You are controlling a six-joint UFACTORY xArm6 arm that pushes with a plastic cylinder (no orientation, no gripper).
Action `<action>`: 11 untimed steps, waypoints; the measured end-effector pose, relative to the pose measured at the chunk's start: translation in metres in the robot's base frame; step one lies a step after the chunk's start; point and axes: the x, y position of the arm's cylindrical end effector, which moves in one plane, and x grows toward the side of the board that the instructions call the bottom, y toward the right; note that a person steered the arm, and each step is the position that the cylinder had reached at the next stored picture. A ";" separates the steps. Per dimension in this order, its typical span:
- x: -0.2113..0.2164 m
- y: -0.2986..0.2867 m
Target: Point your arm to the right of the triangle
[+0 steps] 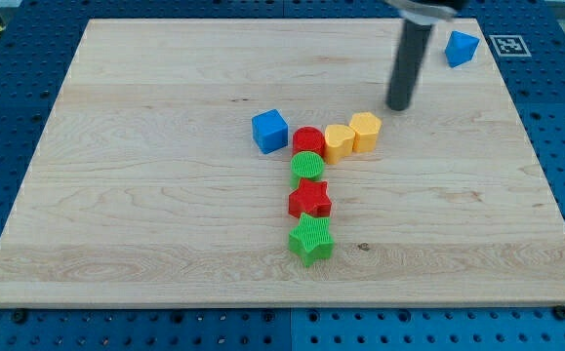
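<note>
The arm carried no jaws, so no released or clenched state applied; it ended in a dark rod. My tip [399, 107] rested on the bench [145, 214] just past the 2 o'clock side of the yellow hexagon block [366, 130], apart from it. The blue triangle block [462, 46], the task's thing, lay near the bench's 1 o'clock corner, well apart from the other 7 blocks. It sat at roughly 2 o'clock from my tip.

The central group comprised a blue cube [270, 130], a red cylinder [308, 139], a yellow heart-like block [338, 142], a green cylinder [306, 168], a red star [309, 200] and a green star [310, 240].

In my judgement the step was barely begun. The target spot lay at the triangle's 3 o'clock side, where little bench remained before the edge. A sound route would swing below the triangle, at its 6 o'clock, keeping clear of contact, then stop short of the rim.
</note>
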 end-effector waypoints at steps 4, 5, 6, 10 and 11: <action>0.014 0.117; 0.014 0.147; 0.014 0.152; -0.083 0.142; -0.121 0.122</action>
